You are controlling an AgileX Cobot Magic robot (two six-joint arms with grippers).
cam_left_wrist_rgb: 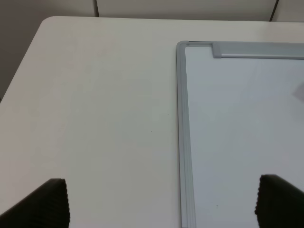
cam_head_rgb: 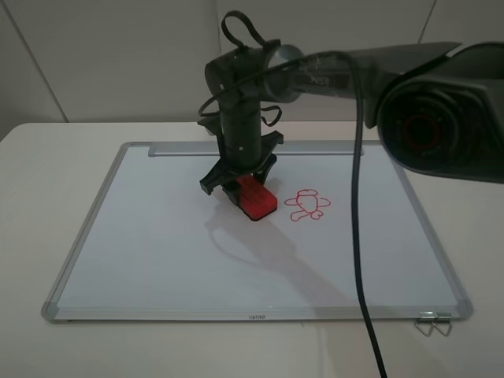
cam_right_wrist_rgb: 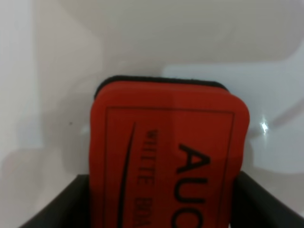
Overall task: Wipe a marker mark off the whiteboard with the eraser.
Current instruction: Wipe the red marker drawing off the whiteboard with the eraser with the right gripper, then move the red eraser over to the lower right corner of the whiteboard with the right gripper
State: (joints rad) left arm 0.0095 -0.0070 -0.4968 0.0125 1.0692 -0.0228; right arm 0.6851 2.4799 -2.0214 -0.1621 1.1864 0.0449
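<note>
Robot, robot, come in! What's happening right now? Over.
Right gripper shut on eraser, down at the whiteboard. Left gripper open over the table. Scribbly mark in view: a red doodle beside the eraser. Nothing in the way.

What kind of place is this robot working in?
Probably a robot test lab: a whiteboard lies flat on a plain white table, the right gripper holds a red eraser, and bare pale wall panels stand behind.

Red eraser (cam_head_rgb: 255,198) over the whiteboard (cam_head_rgb: 157,252), far of centre.
The whiteboard lies flat, silver-framed with grey corners and a tray strip along its far edge. The eraser, a rounded block with dark lettering on top and black felt beneath, is clamped tilted in the right gripper (cam_head_rgb: 240,186), its near end lowest.
</note>
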